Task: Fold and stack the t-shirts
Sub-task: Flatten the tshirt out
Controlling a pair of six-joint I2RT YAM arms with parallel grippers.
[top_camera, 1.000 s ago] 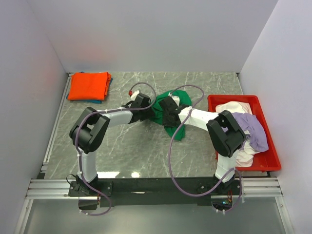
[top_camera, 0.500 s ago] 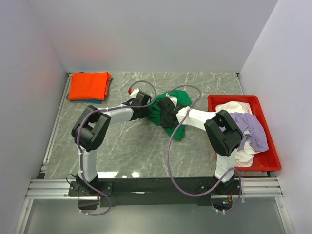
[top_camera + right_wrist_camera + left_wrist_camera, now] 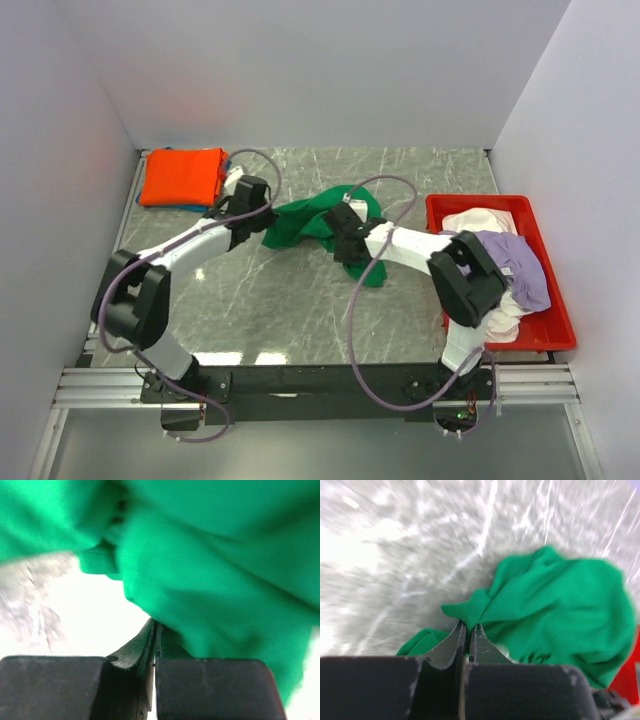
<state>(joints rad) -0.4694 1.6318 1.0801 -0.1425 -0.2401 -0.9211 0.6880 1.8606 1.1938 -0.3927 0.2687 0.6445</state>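
Green shirt (image 3: 300, 222) lies crumpled at the centre of the table (image 3: 280, 310), between the 2 grippers. Left gripper (image 3: 468, 628) is clamped on a thin hem edge. Right gripper (image 3: 155, 626) is clamped on a bunched fold. Risk: the hem may slip out under tension, and bunched layers may prevent flat spreading.

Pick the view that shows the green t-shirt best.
Top external: nearly the whole green t-shirt shows, crumpled between the left gripper and right gripper. Left wrist shows one bunched part and the pinched edge, blurred. Right wrist shows only close, blurred green cloth.
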